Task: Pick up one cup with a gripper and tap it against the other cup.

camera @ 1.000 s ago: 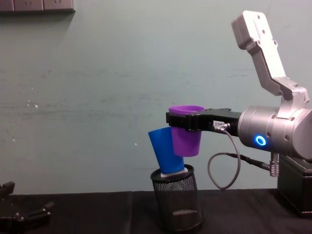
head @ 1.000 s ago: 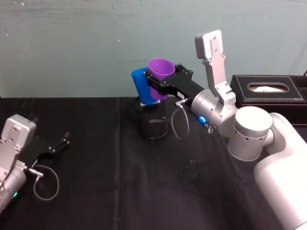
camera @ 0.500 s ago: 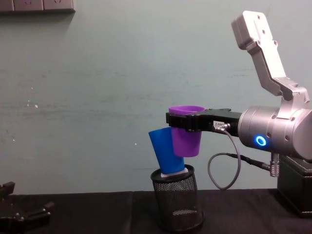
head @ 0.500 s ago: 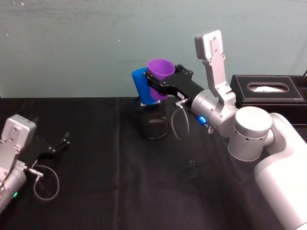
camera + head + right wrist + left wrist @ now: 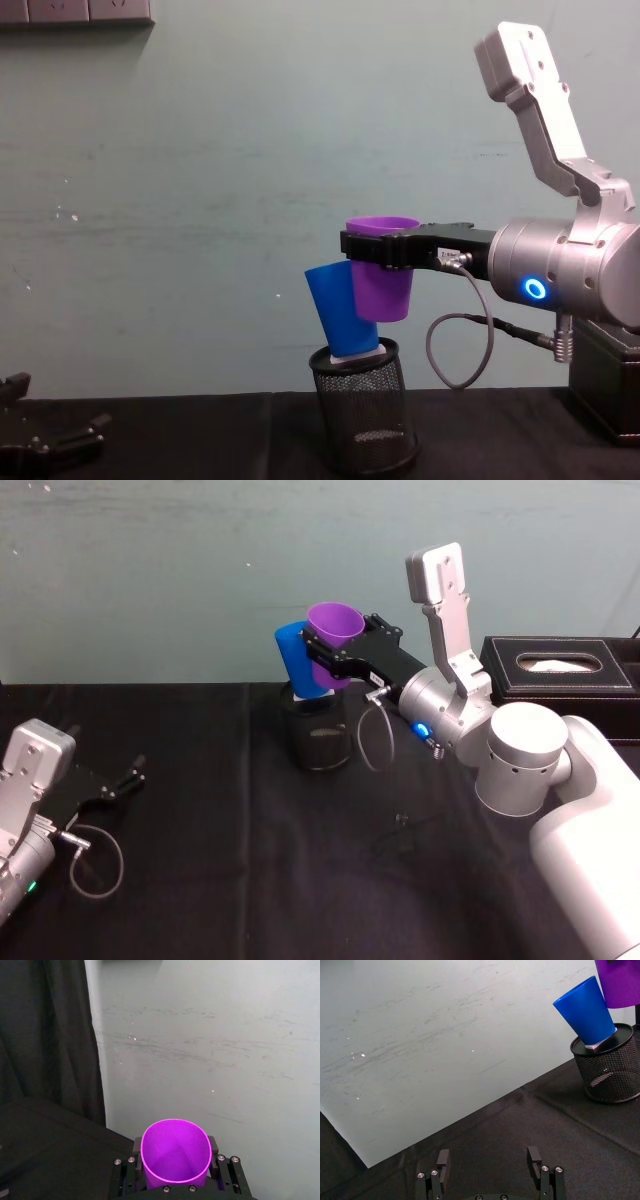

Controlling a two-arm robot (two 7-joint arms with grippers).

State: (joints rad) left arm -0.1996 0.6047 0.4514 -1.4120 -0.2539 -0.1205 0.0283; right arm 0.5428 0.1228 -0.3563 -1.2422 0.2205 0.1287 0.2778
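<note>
Under everything, a black table. Across it from 4 o'clock toward 12 o'clock, the silver-grey right arm: shoulder bulk low at the near right, forearm level in the chest view, one link standing up behind the wrist, blue ring light lit. At its tip, well above the cloth, the right gripper, flat jaws pressed on either side of the purple cup just under the rim. Cup upright, mouth open to the top. At 8 o'clock of the table, parked low, the left arm with the left gripper, fingers spread and nothing between them.

Counted: two arms, two grippers, two cups, one tissue box, one mesh holder, two grey cable loops, one by each wrist.

Tissue box at 2 o'clock, well apart from the cups. Holder at 12 o'clock, standing on the table. On top of it, narrow end down on a pale block, the blue cup, leaning toward 11 o'clock in the chest view. At the blue cup's 2 o'clock, the purple one, overlapping its upper wall.

Touching or just apart: cannot tell, meeting line hidden behind the purple wall. Blue cup's base in sight at the top of the mesh. Purple cup's lower half covered by the gripper body in the right wrist view. Tissue box cut by the chest view's right edge.
</note>
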